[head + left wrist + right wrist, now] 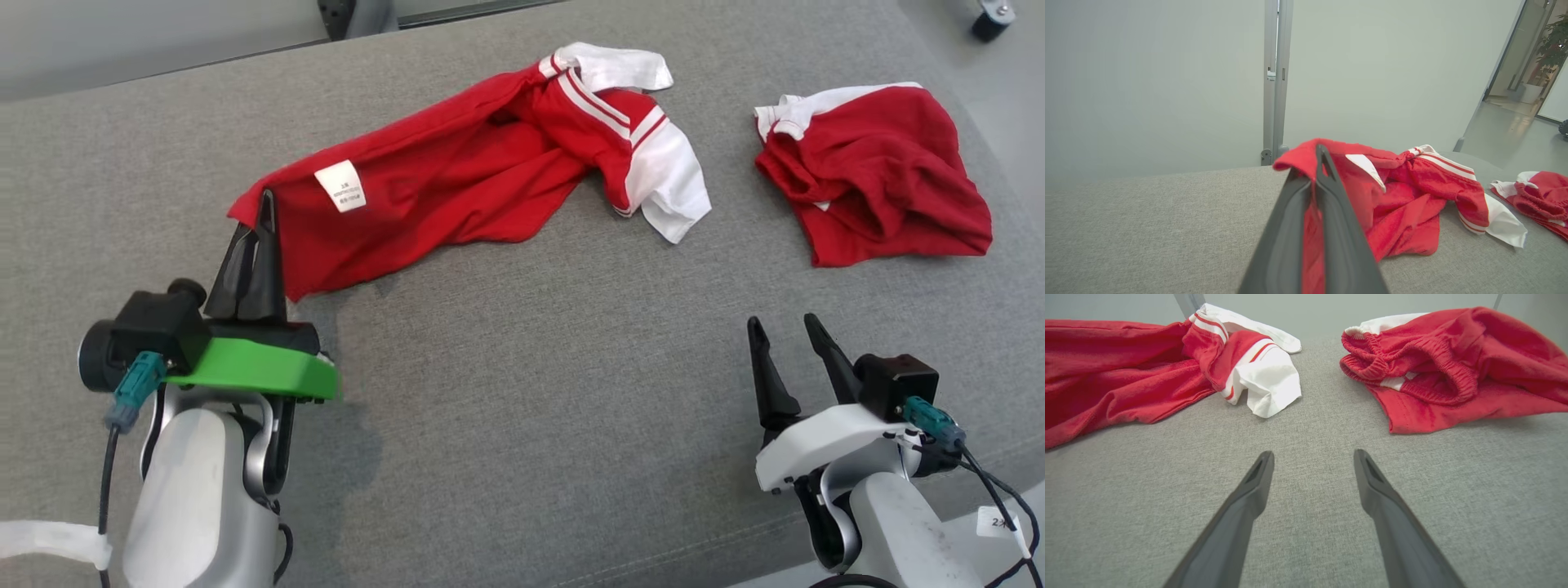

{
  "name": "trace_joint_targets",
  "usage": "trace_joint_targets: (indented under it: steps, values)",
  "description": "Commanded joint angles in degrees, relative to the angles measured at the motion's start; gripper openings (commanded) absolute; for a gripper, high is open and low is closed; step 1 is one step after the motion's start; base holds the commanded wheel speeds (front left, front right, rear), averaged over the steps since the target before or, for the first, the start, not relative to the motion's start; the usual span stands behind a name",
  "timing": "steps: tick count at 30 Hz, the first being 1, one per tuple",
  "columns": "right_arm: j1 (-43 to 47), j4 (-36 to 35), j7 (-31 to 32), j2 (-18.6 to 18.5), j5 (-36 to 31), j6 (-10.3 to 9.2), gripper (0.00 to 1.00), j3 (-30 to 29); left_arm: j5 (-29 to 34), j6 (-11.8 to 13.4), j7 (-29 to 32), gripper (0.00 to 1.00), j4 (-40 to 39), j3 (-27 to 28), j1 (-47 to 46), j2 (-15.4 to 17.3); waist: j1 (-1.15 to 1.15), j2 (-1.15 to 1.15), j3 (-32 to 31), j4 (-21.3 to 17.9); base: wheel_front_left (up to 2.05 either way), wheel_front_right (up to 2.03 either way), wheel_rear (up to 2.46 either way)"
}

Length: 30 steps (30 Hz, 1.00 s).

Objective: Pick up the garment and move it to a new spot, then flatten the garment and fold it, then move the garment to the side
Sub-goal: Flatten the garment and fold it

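Left hand (265, 200): found clenched, its two dark fingers pressed together on the far-left corner of the garment (457, 180). In the left wrist view, a strip of red cloth is seen pinched between the fingers (1339, 228), and the corner is draped over the tips of the left hand (1322, 151).

Garment: a red shirt with white, red-striped sleeves, spread unevenly and creased across the middle of the grey fabric-covered desk (522, 392). The body is laid toward the left, and the sleeves are bunched at the far right end. A white label (341, 186) is exposed on the red cloth just beside the grasped corner; it is also noted in the left wrist view (1367, 165). The garment is observed at the upper left of the right wrist view (1106, 375).

Right hand (782, 321): found released, fingers spread apart, nothing between them. It is held over bare desk at the near right, well apart from both pieces of clothing (1313, 454).

Second item: red shorts (882, 171) with white trim are recorded crumpled at the far right of the desk, apart from the garment, with bare fabric between the two (1453, 355).
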Motion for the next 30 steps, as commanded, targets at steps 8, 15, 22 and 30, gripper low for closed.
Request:
trace_joint_targets:
  steps: [8,15,22,30]
  values:
    - [0.3,0.3,-0.2,-0.1,-0.2,-0.07,1.00,-0.9,0.8,0.0,0.0,0.00,2.6,-2.7,-8.4,3.8,0.00,0.00,-0.1,3.9,0.00,0.00,0.00]
    - [-2.8,-0.5,-0.2,-0.1,0.2,-0.07,1.00,0.2,2.5,0.0,0.0,0.00,13.0,-3.1,-21.5,10.8,0.00,0.00,5.7,1.2,0.00,0.00,0.00]
    - [-4.4,-1.6,-0.2,-0.1,1.6,-0.07,1.00,1.3,3.1,0.0,0.0,0.40,24.9,-3.0,-31.9,16.3,0.00,0.00,10.2,-2.9,0.00,0.00,0.00]
    - [-4.5,-2.4,-0.2,-0.1,1.4,-0.07,1.00,0.5,1.6,3.0,0.0,1.00,28.6,0.6,-29.4,12.9,0.00,0.00,9.8,-2.7,0.00,0.00,0.00]
